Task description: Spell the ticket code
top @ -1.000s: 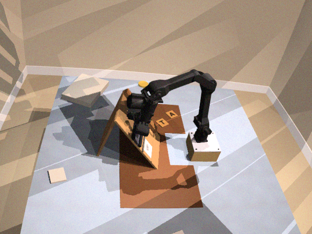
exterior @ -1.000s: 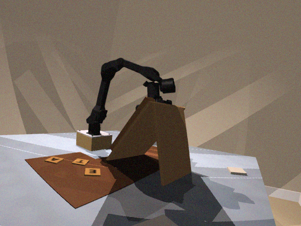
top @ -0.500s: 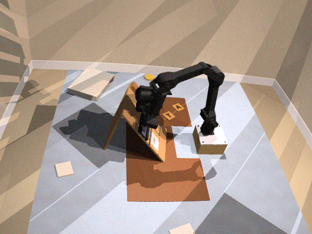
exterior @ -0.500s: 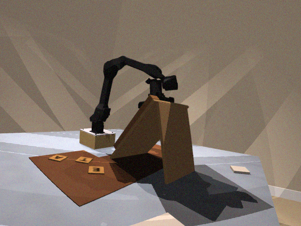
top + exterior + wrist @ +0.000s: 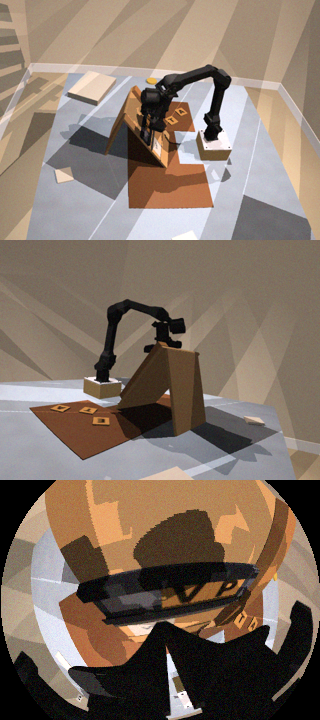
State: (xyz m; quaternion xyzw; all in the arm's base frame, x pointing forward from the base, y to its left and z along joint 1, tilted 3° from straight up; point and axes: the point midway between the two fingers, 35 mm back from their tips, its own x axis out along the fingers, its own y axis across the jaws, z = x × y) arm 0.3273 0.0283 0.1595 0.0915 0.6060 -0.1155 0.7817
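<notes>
Beige walls (image 5: pixel 124 33) (image 5: pixel 219 276), streaked with light and shadow, stand behind a blue-grey surface (image 5: pixel 85 206) (image 5: pixel 31 441) (image 5: pixel 45 600). Brown matting (image 5: pixel 168 197) (image 5: pixel 64 431) (image 5: pixel 100 645) lies on it, partly beneath the board. The black arm (image 5: pixel 218 98) (image 5: pixel 110 335) rises from a pale-topped box (image 5: pixel 215 155) (image 5: pixel 91 389) and arches over to the tilted wooden board (image 5: pixel 134 103) (image 5: pixel 180 384) (image 5: pixel 175 500), which stands propped on the surface. A pale slab (image 5: pixel 91 86) lies well apart behind the board.

The dark rail (image 5: pixel 146 134) (image 5: pixel 150 575) crosses the board's sloping face. The pincer (image 5: pixel 155 126) (image 5: pixel 162 340) (image 5: pixel 162 626) is at that face, fingers pressed together, nothing seen between them; contact with the rail cannot be determined.

A small pale block (image 5: pixel 64 175) (image 5: pixel 254 420) lies apart. The white ticket (image 5: pixel 156 148) (image 5: pixel 142 628) is on the board below the rail, its print illegible.

Tiles observed: V (image 5: pixel 185 595) and P (image 5: pixel 227 587) in the rail; A (image 5: pixel 181 111) (image 5: pixel 60 408) (image 5: pixel 253 624), T (image 5: pixel 171 120) (image 5: pixel 88 410) (image 5: pixel 240 619) and E (image 5: pixel 101 421) flat on the matting. A yellow disc (image 5: pixel 151 80) lies near the surface's far edge.
</notes>
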